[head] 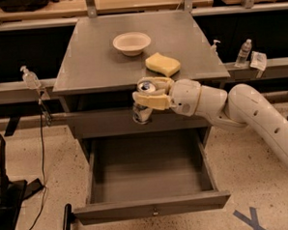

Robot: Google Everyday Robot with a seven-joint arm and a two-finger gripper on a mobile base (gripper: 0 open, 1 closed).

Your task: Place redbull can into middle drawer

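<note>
gripper (140, 93): fingers pinch the redbull can near its top | redbull can (142, 112): upright, in the air just in front of the cabinet top (98, 66), above the pulled-out middle drawer (147, 172) | on cabinet top: white bowl (131, 42) and yellow sponge (162, 64), apart, behind the gripper
</note>
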